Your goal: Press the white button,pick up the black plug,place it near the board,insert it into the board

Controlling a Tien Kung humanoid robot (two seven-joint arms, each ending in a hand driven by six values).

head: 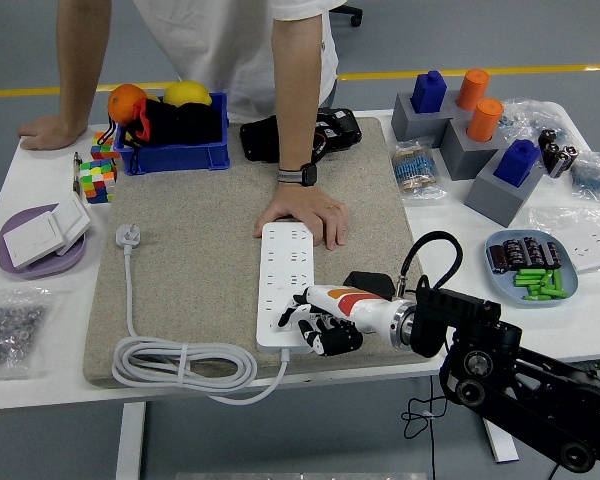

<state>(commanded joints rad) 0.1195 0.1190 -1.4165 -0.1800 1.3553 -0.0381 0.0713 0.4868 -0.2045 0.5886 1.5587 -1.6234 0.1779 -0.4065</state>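
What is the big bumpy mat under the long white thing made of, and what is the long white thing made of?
The mat looks like coarse beige felt or woven fabric: its surface is speckled and matte, though I can't be sure. The long white power strip looks like smooth hard plastic: even white, faintly glossy, with crisp moulded socket holes.

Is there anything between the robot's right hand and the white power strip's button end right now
Nothing visible does. The right hand is already at the near end of the white power strip, fingers over its right edge. The person's hand rests on the strip's far end, clear of the robot's hand.
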